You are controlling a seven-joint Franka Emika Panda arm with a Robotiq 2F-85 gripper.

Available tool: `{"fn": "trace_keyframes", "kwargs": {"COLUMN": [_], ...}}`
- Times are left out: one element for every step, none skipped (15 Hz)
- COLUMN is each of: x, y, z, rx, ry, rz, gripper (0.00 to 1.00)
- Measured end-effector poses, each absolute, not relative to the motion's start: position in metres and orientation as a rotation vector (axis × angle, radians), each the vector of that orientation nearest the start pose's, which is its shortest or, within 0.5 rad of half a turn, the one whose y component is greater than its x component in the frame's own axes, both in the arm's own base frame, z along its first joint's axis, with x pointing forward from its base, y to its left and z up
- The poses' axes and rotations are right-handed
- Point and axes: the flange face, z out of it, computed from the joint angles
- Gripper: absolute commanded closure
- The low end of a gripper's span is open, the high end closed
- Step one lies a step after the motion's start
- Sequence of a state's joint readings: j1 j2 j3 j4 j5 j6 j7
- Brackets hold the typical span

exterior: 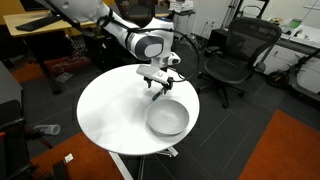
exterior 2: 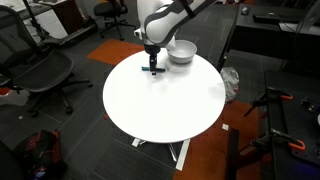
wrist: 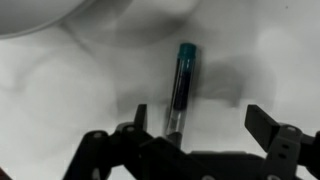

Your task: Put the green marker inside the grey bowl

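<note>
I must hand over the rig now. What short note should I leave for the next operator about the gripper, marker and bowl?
Gripper: open, low over the white table, holding nothing.
Green marker: lies on the table between the fingers, not yet gripped.
Grey bowl: on the table beside the gripper, no marker in it.
Done: gripper lined up over marker. Left: grasp, lift, place in bowl.

No writing, label, brand or number can be read in any view. The green marker (wrist: 181, 85) shows no legible print on its barrel in the wrist view; everything else is too small or blurred.
</note>
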State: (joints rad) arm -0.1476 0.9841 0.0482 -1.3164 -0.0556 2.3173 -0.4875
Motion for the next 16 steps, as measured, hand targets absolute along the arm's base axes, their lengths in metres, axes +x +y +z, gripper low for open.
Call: {"fn": "trace_keyframes", "kwargs": {"x": [0.7362,0.737,0.7376,0.7382,0.7389,0.7394,0.7398,0.7402,0.7408,0.7413,0.742,0.7426,0.7432,0.7438,0.7444,0.7449], "y": [-0.083,-0.0834,-0.0838,-0.0842,-0.0846,-0.0849,-0.0852,-0.0853,-0.0855,-0.0857,-0.0859,-0.0861,-0.0863,-0.0865,-0.0867,-0.0869], "z": [0.1395,0.1395,0.1391,0.1387,0.1382,0.1372,0.1361,0.1353,0.1347,0.1343,0.134,0.1337,0.1333,0.1331,0.1336,0.1339], "rx": [-3.084,-3.083,-3.082,-3.081,-3.08,-3.079,-3.078,-3.077,-3.077,-3.076,-3.076,-3.076,-3.077,-3.077,-3.078,-3.079], "ry": [-0.63,-0.629,-0.628,-0.626,-0.625,-0.624,-0.623,-0.622,-0.622,-0.621,-0.621,-0.62,-0.62,-0.619,-0.617,-0.612], "rz": [-0.024,-0.018,-0.012,-0.006,-0.002,0.004,0.011,0.016,0.019,0.022,0.023,0.022,0.021,0.019,0.017,0.014], "gripper": [0.0,0.1,0.26,0.34,0.41,0.51,0.58,0.66,0.73,0.81,0.88,0.95,1.0,0.97,0.95,0.95]}}
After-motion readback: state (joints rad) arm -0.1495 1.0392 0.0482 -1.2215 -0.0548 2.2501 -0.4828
